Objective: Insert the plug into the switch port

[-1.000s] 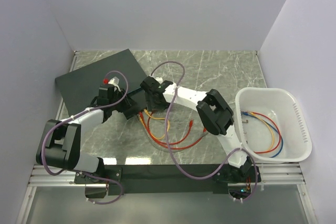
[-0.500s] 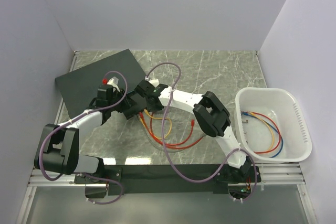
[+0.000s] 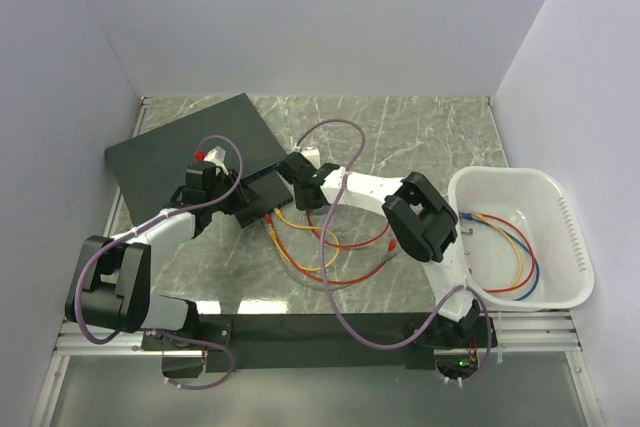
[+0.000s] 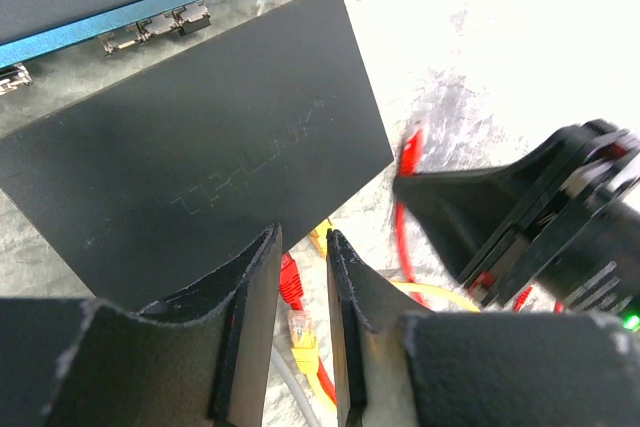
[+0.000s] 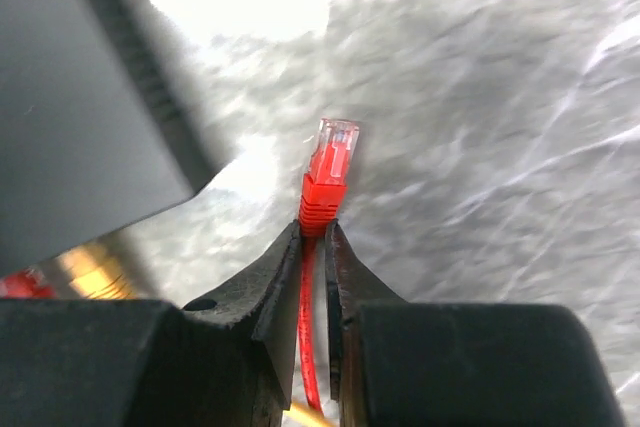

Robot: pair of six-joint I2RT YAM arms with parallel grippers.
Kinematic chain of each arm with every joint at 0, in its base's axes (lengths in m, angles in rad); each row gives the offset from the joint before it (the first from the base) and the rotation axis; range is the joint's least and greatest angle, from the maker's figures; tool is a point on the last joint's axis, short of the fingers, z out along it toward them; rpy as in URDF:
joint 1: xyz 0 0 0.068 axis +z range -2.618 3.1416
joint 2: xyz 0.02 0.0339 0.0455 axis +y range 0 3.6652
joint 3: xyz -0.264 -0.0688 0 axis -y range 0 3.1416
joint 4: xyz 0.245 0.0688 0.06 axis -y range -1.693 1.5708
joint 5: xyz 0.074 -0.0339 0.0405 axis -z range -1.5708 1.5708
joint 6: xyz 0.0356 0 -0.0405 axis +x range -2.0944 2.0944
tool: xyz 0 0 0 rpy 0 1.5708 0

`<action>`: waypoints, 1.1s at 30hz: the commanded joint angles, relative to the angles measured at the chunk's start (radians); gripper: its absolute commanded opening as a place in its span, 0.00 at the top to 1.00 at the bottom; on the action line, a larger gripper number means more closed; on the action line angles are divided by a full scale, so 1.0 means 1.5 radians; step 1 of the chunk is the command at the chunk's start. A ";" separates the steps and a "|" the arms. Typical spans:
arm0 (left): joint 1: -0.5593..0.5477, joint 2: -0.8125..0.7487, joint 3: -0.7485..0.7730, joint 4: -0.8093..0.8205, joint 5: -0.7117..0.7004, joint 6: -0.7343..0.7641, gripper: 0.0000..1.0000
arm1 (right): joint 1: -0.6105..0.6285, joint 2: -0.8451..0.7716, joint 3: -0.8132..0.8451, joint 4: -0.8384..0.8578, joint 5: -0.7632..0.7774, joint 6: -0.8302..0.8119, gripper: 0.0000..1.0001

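Observation:
The switch is the small flat black box in front of the large dark slab; its port does not show in any view. My right gripper is shut on the red cable just behind the red plug, which sticks out past the fingertips above the marble. The box's edge lies to the plug's left, apart from it. My left gripper hovers at the box's near edge, jaws a narrow gap apart with nothing clamped. A red plug seated in the box's edge and a yellow plug lie below that gap.
The large dark slab with a blue front strip sits at the back left. Red, orange and yellow cables loop on the marble in front of the arms. A white basin at the right holds more cables.
My right gripper reached left toward the cable ends, shut on the red plug's cable and drew back to the right with it. The left arm stayed put.

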 commanded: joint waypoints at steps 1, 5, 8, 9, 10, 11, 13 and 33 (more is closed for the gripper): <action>0.003 0.004 -0.001 0.020 -0.011 0.014 0.69 | -0.034 0.041 -0.058 -0.065 0.027 -0.029 0.92; 0.003 0.008 -0.003 0.025 -0.014 0.016 0.69 | -0.061 0.033 -0.036 -0.067 0.048 -0.043 0.97; 0.003 0.007 -0.006 0.034 -0.012 0.018 0.69 | -0.090 0.021 -0.031 -0.055 0.045 -0.055 1.00; 0.003 0.006 -0.007 0.036 -0.011 0.019 0.69 | -0.095 0.018 -0.029 -0.053 0.045 -0.058 1.00; 0.003 0.006 -0.009 0.042 -0.009 0.019 0.69 | -0.100 0.014 -0.029 -0.050 0.045 -0.064 1.00; 0.003 0.003 -0.010 0.044 -0.008 0.020 0.69 | -0.102 0.003 -0.033 -0.041 0.048 -0.069 1.00; 0.003 -0.002 -0.012 0.051 -0.004 0.021 0.70 | -0.103 -0.012 -0.041 -0.027 0.047 -0.087 1.00; -0.015 -0.078 -0.026 0.141 0.064 -0.031 0.69 | -0.039 -0.303 -0.234 0.175 -0.394 -0.175 1.00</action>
